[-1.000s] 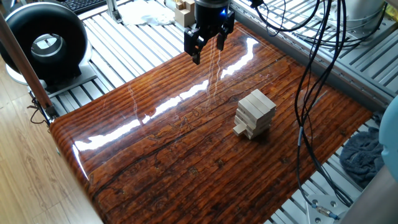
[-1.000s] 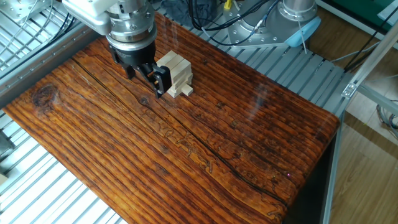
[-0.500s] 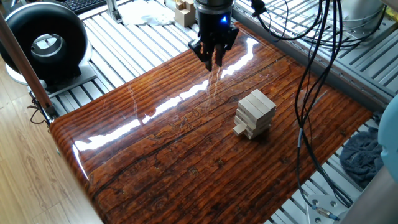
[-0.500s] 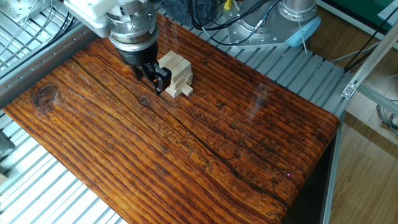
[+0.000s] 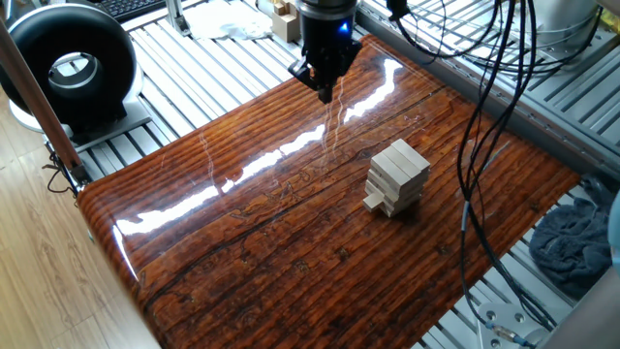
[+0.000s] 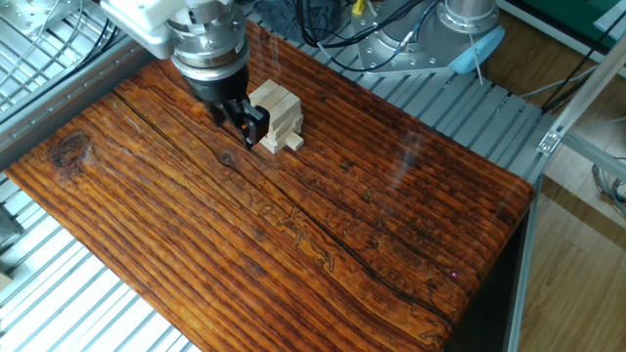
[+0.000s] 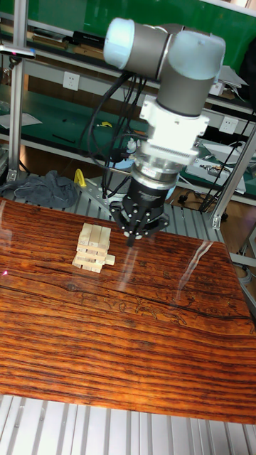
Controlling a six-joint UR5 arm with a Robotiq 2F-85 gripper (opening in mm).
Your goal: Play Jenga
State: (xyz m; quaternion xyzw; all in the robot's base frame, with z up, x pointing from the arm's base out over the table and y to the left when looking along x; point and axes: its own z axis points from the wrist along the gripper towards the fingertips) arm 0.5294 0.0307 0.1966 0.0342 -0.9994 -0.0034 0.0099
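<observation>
No writing, label, brand, number or sign can be read in any of the three views; every surface in sight is plain or too small and blurred to make out.

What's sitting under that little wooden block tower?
The Jenga tower stands straight on the glossy wooden table, with one low block poking out toward the camera in one fixed view. Nothing else shows beneath it, though the patch under its base is covered.
</observation>
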